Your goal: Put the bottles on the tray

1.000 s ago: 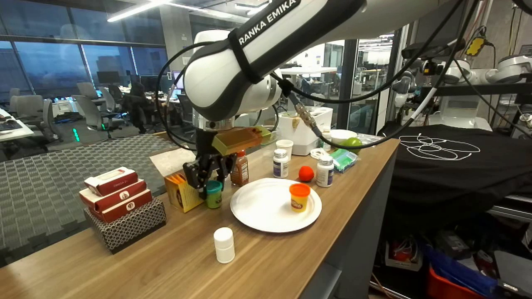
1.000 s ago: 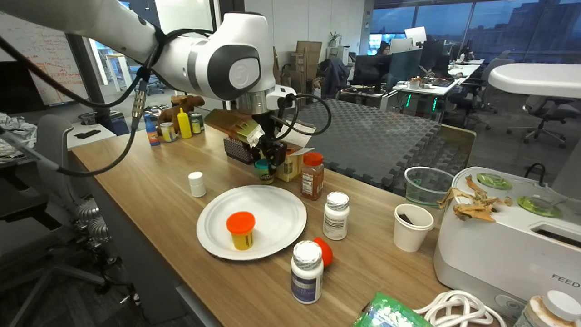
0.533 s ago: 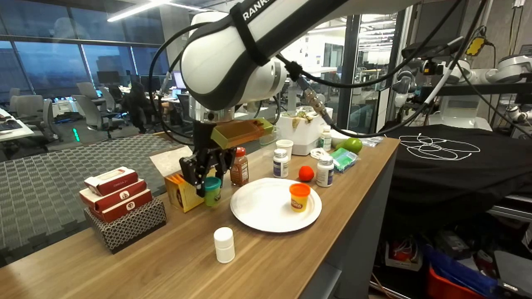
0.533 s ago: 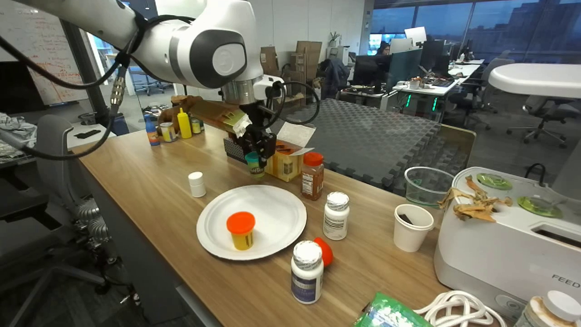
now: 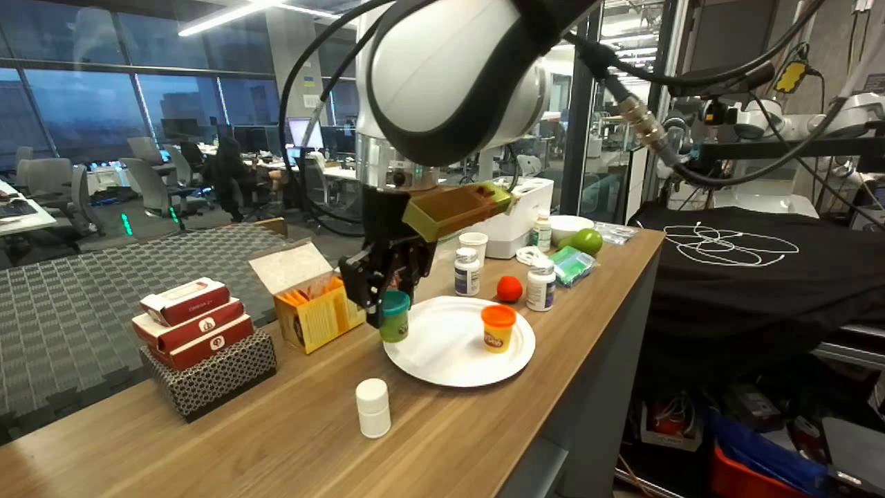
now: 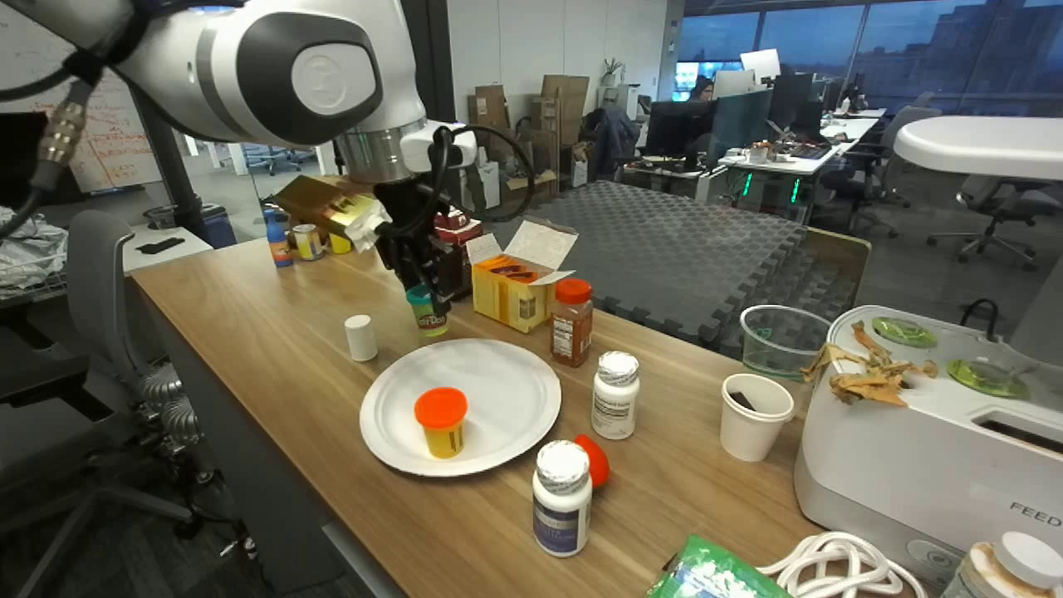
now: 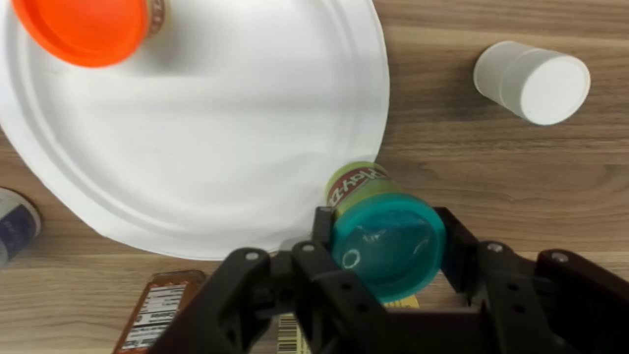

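A green jar with a teal lid (image 7: 388, 246) is held slightly tilted between the fingers of my gripper (image 7: 385, 235), which is shut on it. In both exterior views the jar hangs low by the rim of the white plate (image 6: 507, 415), the tray; whether it touches anything underneath I cannot tell. On the plate stands a yellow jar with an orange lid (image 5: 498, 330). A plain white bottle (image 5: 373, 408) stands beside the plate. Two labelled white bottles (image 6: 614, 397) and a reddish-brown bottle with a red cap (image 6: 571, 324) stand around its other side.
An open yellow box (image 6: 513, 295) sits behind the gripper. Red-and-white cartons (image 5: 197, 328) are stacked on a patterned box (image 5: 214, 373). A red ball (image 5: 509, 289) lies between the labelled bottles. Further along are a paper cup (image 6: 754, 415) and a white appliance (image 6: 913, 465).
Held in the gripper, the green jar has come away from the yellow box and over to the plate's rim. The other jars and bottles stand where they were.
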Controlling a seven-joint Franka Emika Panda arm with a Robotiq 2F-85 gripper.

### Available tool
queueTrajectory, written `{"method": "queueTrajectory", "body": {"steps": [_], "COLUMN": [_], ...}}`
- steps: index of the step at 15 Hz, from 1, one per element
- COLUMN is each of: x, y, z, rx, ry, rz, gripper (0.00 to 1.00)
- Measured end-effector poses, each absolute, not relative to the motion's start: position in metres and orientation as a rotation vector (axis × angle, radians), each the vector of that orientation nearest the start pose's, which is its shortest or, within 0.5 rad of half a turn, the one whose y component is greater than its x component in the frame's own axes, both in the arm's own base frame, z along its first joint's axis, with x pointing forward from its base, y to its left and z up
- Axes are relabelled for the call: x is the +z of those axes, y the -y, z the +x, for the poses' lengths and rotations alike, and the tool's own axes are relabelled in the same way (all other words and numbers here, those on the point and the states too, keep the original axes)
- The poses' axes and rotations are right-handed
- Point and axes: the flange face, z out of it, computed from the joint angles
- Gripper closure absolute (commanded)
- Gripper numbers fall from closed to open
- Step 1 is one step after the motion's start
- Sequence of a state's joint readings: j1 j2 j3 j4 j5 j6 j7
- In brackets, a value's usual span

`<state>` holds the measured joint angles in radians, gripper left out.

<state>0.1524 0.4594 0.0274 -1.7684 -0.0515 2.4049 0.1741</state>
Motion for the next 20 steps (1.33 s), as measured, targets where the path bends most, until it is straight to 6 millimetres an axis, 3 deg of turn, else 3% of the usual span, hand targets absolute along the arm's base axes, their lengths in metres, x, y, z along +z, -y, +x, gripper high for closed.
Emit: {"method": "queueTrajectory", "body": {"steps": [4,10,14,20], "x": [0.329,0.311,0.304,0.312], "y": [-0.088,-0.055,-0.056,-0.069], "z": [0.62,0.572,0.564,0.567], "rx": [-0.285,-0.209,-0.194,-0.251], "ry": [-0.036,-0.131,-0.153,-0.138], "rz": [-3.147,-3.143,-3.127,-3.099], "gripper": [0.72,0.72,0.72,0.72]}}
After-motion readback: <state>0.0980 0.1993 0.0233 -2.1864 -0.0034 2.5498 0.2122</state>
